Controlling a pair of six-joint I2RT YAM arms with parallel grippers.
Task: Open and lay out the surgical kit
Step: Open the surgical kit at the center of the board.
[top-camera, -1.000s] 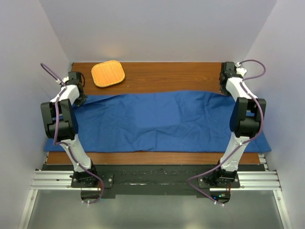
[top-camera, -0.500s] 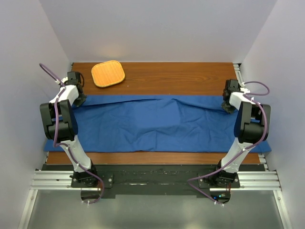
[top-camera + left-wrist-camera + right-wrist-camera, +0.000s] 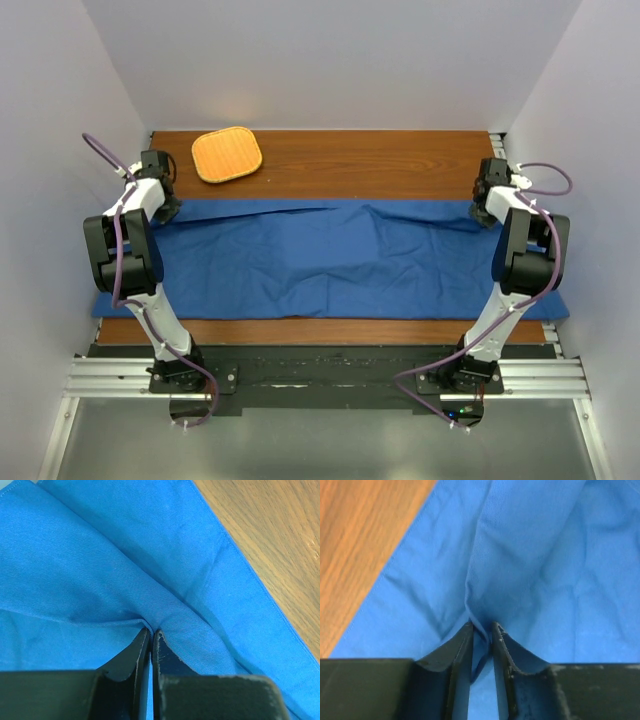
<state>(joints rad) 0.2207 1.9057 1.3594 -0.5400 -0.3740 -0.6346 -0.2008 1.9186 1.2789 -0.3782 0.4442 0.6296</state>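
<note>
Blue twill cloth wrap point(image 3: 330, 260), soft and creased with a stitched hem, lies spread wide on the brown wood-grain desk point(image 3: 380, 160). It fills the stretch between my two grippers, and a low ridge runs along its far hem.

Beyond both grippers there is a bare strip of desk up to the back wall. On that strip, beyond and to the right of the left gripper point(image 3: 150, 632), sits an orange rounded-square mat point(image 3: 227, 154), ribbed and clear of the cloth. The side walls stand close outside each gripper, so there is little room outward. A thin strip of wood shows at the near hem.

Left gripper: black fingers pressed almost together, pinching a raised fold just inside the hem. Right gripper point(image 3: 482, 627): jaws slightly parted with a narrow gap, and a pleat of cloth sits in the gap, touching the tips.
</note>
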